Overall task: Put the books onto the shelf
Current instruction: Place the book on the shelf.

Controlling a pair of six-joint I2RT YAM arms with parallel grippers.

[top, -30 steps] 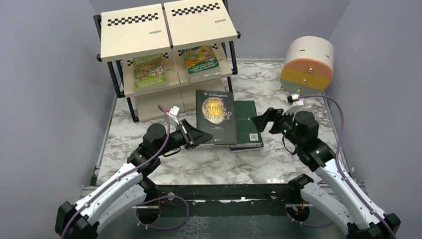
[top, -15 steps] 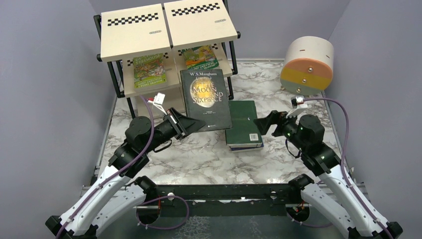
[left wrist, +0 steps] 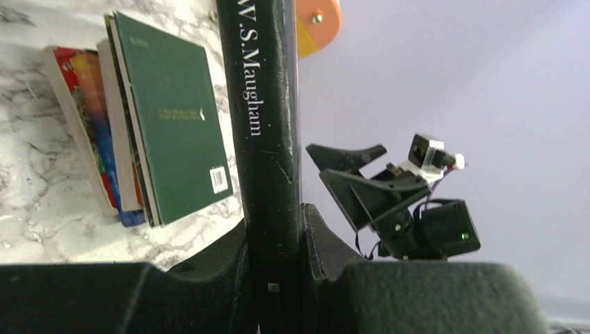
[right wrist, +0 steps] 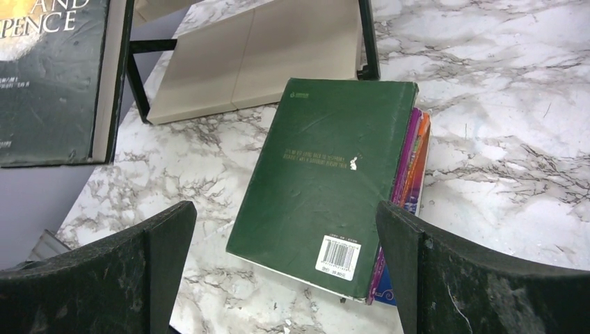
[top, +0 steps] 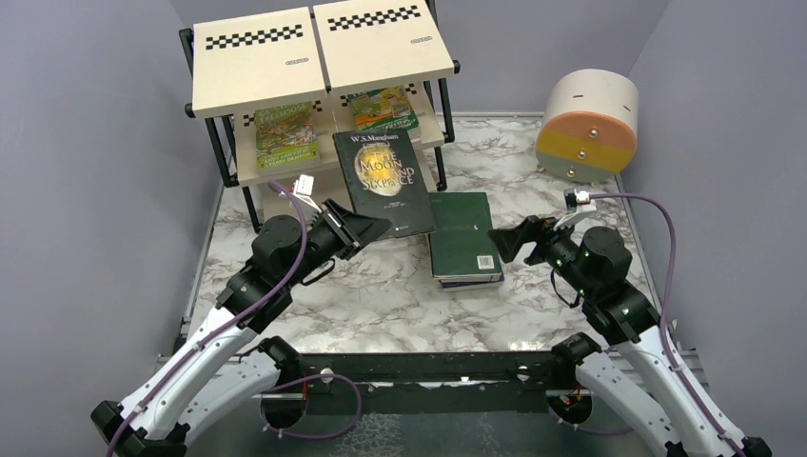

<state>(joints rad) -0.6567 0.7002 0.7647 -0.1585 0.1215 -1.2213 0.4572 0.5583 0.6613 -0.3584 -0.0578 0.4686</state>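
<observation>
My left gripper [top: 366,233] pinches the black book [top: 383,181] by its near edge, aloft at the shelf [top: 252,71] front; I should level it before sliding in. My right gripper [top: 509,238] gapes beside the stack [top: 463,233] at the middle of the worktop [top: 381,295].

black book [top: 383,181] across the shelf [top: 249,67] front, book stack [top: 463,236] mid-table, open marble [top: 381,295] along the near side

From high at the near side, looking down and forward over the grey-veined white marble tabletop [top: 381,295] to the black-framed, beige-boarded shelf [top: 257,67] at the back. From the left wrist, rolled sideways, hard against the spine of a black gold-titled paperback [left wrist: 268,139]. From the right wrist, tilted down, close over a dark green paperback [right wrist: 327,167]. Shared by all three: both books.
</observation>
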